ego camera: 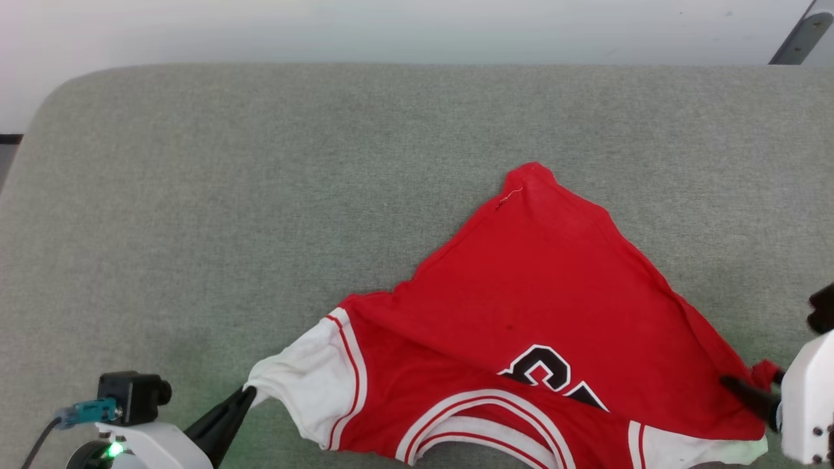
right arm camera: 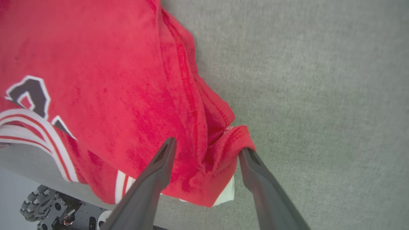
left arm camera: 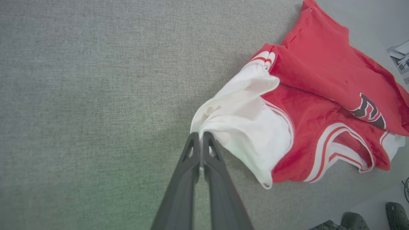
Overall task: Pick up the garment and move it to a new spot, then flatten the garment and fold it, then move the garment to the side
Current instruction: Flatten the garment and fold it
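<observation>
Just one garment [ego camera: 521, 293], two grippers: left gripper [left arm camera: 200, 135] tight on it, right gripper [right arm camera: 208, 146] wide apart.

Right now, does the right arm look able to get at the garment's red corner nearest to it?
Probably yes. The jaws of the right arm stand open with the bunched red corner of the garment between them, and nothing on the grey surface covers it.

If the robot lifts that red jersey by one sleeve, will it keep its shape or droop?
Probably droop: the jersey lies creased and folded over itself on the grey fabric surface. Its white sleeve bunches into soft folds at the left gripper, so it is likely thin and light.
</observation>
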{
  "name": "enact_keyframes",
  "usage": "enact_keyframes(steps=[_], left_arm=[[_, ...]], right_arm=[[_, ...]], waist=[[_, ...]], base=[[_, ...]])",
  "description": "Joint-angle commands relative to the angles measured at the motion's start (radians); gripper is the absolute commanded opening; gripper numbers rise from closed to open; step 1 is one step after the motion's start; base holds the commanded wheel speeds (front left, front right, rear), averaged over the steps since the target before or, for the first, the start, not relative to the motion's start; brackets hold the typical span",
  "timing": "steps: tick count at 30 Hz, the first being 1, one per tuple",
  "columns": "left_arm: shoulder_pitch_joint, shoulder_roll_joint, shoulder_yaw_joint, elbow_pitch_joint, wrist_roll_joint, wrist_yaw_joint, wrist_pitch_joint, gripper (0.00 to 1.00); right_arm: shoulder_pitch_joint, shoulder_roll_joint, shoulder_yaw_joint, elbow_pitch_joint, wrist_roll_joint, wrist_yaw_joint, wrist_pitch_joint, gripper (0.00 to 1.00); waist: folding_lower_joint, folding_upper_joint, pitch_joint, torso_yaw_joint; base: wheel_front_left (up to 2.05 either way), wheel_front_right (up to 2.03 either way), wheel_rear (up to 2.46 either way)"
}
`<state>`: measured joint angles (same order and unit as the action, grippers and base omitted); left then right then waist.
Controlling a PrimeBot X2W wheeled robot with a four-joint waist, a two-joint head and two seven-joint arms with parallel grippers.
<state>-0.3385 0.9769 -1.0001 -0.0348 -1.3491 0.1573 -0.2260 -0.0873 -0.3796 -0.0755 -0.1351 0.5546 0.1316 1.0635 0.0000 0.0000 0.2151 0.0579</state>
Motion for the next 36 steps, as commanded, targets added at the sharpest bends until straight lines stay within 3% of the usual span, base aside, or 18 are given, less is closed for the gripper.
enact_keyframes(steps=[1, 6, 10, 15, 20, 26, 32, 33, 34, 35, 36], left_arm=[[0.002, -0.004, 0.0, -0.003, 0.009, -0.003, 0.0, 0.0], [-0.016, -0.014, 0.002, -0.007, 0.017, -0.006, 0.0, 0.0], [-0.037, -0.029, 0.004, -0.004, 0.028, -0.012, 0.004, 0.0], [-0.073, -0.061, 0.001, 0.012, 0.044, -0.028, 0.013, 0.0], [-0.108, -0.098, -0.006, 0.042, 0.06, -0.053, 0.025, 0.0], [-0.138, -0.139, -0.015, 0.081, 0.073, -0.079, 0.036, 0.0], [-0.152, -0.163, -0.018, 0.112, 0.076, -0.093, 0.038, 0.0], [-0.154, -0.167, -0.019, 0.116, 0.076, -0.094, 0.038, 0.0], [-0.157, -0.17, -0.019, 0.12, 0.075, -0.097, 0.038, 0.0], [-0.159, -0.172, -0.019, 0.124, 0.074, -0.098, 0.038, 0.0], [-0.16, -0.174, -0.019, 0.128, 0.072, -0.098, 0.039, 0.0]], right_arm=[[-0.014, 0.002, -0.016, -0.052, 0.006, -0.002, 0.024, 1.0], [-0.112, -0.011, -0.007, -0.164, -0.025, -0.002, 0.0, 1.0], [-0.249, -0.036, 0.078, -0.128, -0.062, -0.002, -0.123, 1.0], [-0.446, -0.059, 0.212, 0.064, -0.091, -0.002, -0.312, 1.0], [-0.632, -0.064, 0.362, 0.325, -0.068, -0.002, -0.418, 1.0], [-0.793, -0.055, 0.531, 0.581, 0.023, -0.002, -0.373, 1.0], [-0.884, -0.056, 0.645, 0.761, 0.08, -0.002, -0.255, 1.0], [-0.89, -0.056, 0.665, 0.786, 0.082, -0.002, -0.235, 0.92], [-0.895, -0.056, 0.681, 0.808, 0.091, -0.002, -0.216, 0.39], [-0.899, -0.056, 0.695, 0.827, 0.1, -0.002, -0.197, 0.0], [-0.906, -0.059, 0.708, 0.84, 0.104, -0.002, -0.186, 0.0]], waist=[[0.0, 0.0, 0.003, 0.006], [0.0, 0.0, 0.025, 0.028], [0.0, 0.0, 0.056, 0.051], [0.0, 0.0, 0.1, 0.088], [0.0, 0.0, 0.135, 0.129], [0.0, 0.0, 0.158, 0.173], [0.0, 0.0, 0.167, 0.199], [0.0, 0.0, 0.168, 0.202], [0.0, 0.0, 0.168, 0.204], [0.0, 0.0, 0.168, 0.205], [0.0, 0.0, 0.167, 0.206]], base=[[0.0, 0.0, 0.0], [0.0, 0.0, 0.0], [0.0, 0.0, 0.0], [0.0, 0.0, 0.0], [0.0, 0.0, 0.0], [0.0, 0.0, 0.0], [0.0, 0.0, 0.0], [0.0, 0.0, 0.0], [0.0, 0.0, 0.0], [0.0, 0.0, 0.0], [0.0, 0.0, 0.0]])
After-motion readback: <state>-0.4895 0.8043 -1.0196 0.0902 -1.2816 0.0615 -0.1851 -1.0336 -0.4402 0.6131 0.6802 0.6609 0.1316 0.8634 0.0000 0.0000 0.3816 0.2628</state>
